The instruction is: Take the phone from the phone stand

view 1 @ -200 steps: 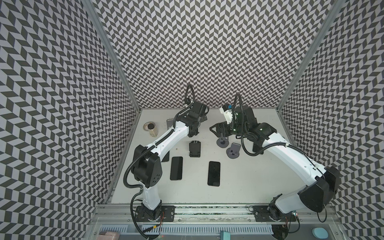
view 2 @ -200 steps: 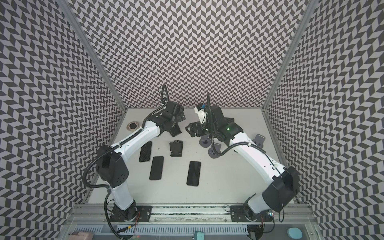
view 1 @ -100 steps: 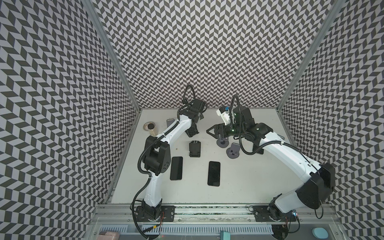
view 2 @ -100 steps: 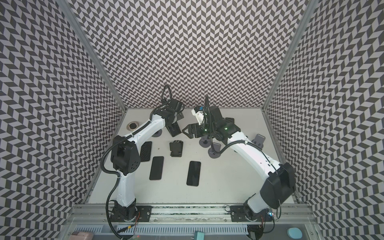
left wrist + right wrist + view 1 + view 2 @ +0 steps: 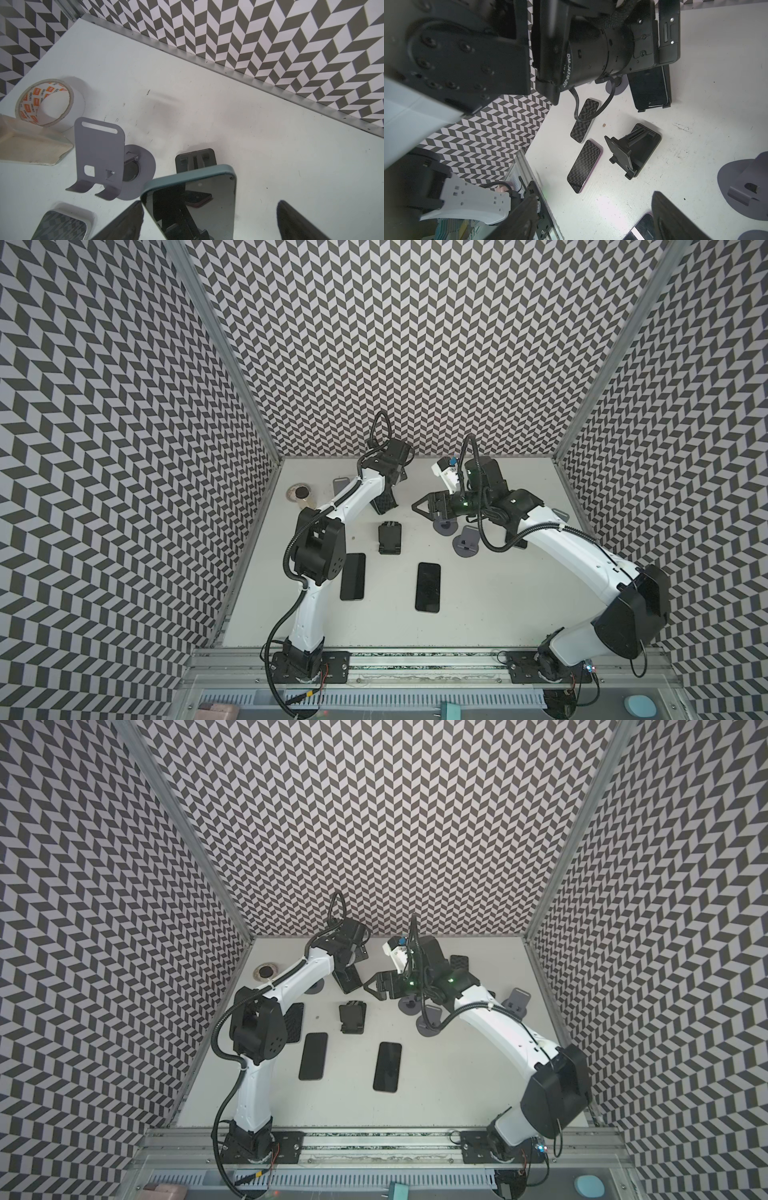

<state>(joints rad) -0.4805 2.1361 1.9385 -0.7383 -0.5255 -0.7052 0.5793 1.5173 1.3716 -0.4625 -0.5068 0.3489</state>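
Your left gripper (image 5: 209,202) stands spread wide around the phone (image 5: 193,199); its dark matte fingers (image 5: 126,222) flank the slab, one just beside its edge, the other clear of it; the phone, a glossy black rectangle with a teal rim and rounded corners, leans tilted on the black plastic phone stand (image 5: 195,159) at the far middle of the white table (image 5: 187,93); your right gripper (image 5: 593,199) hangs near it on the right, jaws apart and empty; left of the phone rises a grey sheet-metal stand (image 5: 99,153) on a round base, with a cardboard-cored tape roll (image 5: 44,101) farther left.
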